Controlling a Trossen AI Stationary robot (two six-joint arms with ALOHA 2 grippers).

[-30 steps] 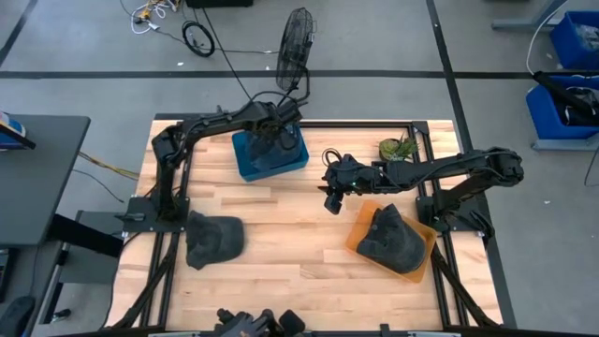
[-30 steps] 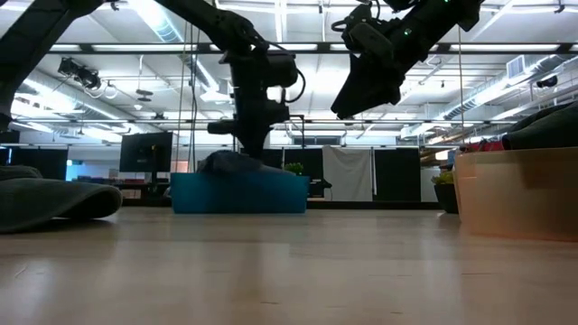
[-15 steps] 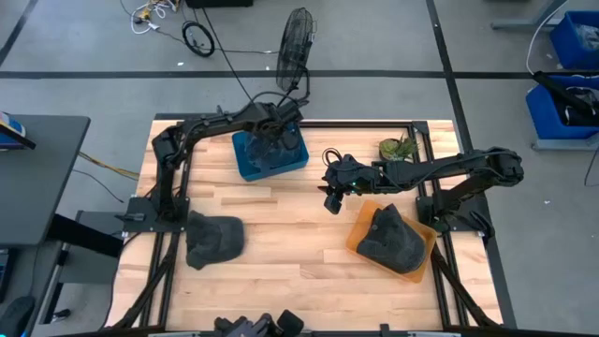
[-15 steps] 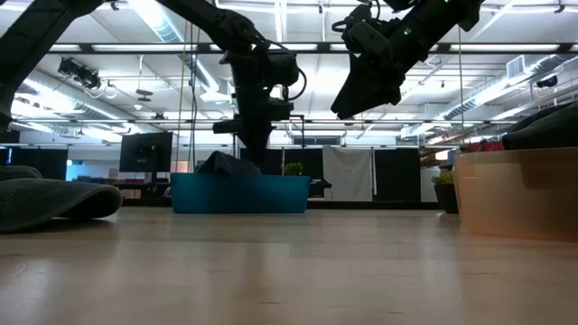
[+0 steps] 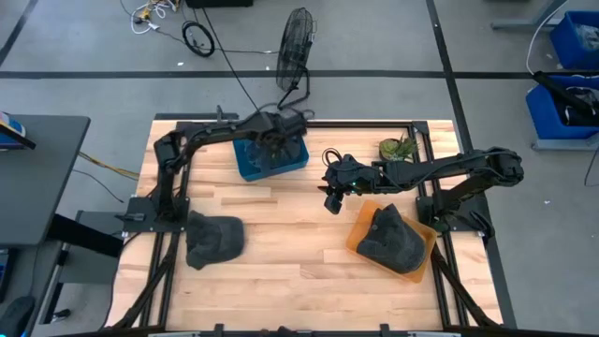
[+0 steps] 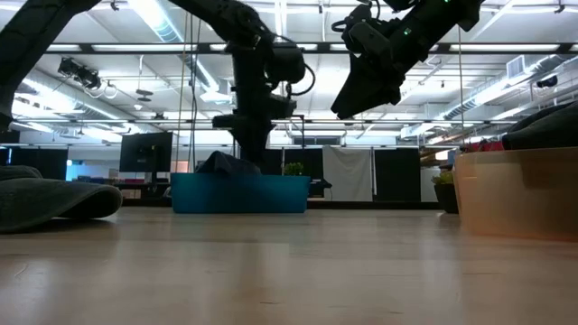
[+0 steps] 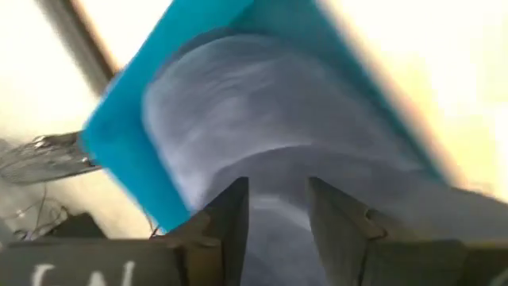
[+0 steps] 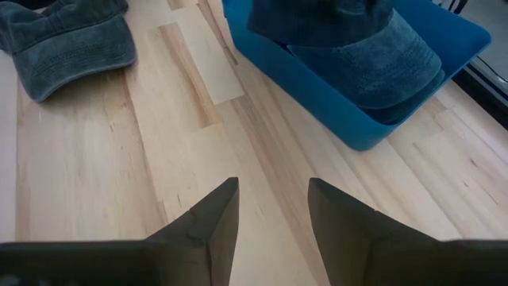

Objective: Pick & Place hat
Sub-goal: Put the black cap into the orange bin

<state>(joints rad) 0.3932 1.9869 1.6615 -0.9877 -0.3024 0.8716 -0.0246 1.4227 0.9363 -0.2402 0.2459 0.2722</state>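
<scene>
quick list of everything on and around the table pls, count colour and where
blue bin: 1, blue, far side of the table, left of centre
hat in blue bin: 1, dark blue-grey, inside the blue bin under the left gripper
orange bin: 1, orange, near right part of the table
hat in orange bin: 1, dark grey, inside the orange bin
loose hat: 1, dark grey, on the table, near left
plant: 1, green, far right of the table
fan: 1, black wire, on the floor beyond the table
blue crates: 2, blue, on the floor at far right
left gripper: 1, black, above the blue bin, fingers open
right gripper: 1, black, above the bare table centre, fingers open, empty
</scene>
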